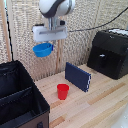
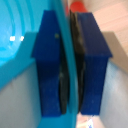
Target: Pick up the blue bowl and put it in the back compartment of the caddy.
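The blue bowl (image 1: 43,49) hangs in the air above the table, held by its rim. My gripper (image 1: 49,42) is shut on that rim, below the white wrist block. In the wrist view the two dark-blue fingers (image 2: 50,65) pinch the thin bowl wall (image 2: 70,60) between them, and the bowl's bright-blue inside (image 2: 17,35) fills one side. The caddy (image 1: 20,97) is a large black fabric box at the exterior view's lower left, with a partition (image 1: 15,95) splitting it in two. The back compartment (image 1: 11,77) lies below and to the exterior view's left of the bowl.
A red cup (image 1: 62,91) stands on the wooden table near the caddy. A dark-blue flat book (image 1: 78,76) stands on edge behind it. A black hard-shelled machine (image 1: 110,54) sits at the exterior view's right. A woven screen backs the scene.
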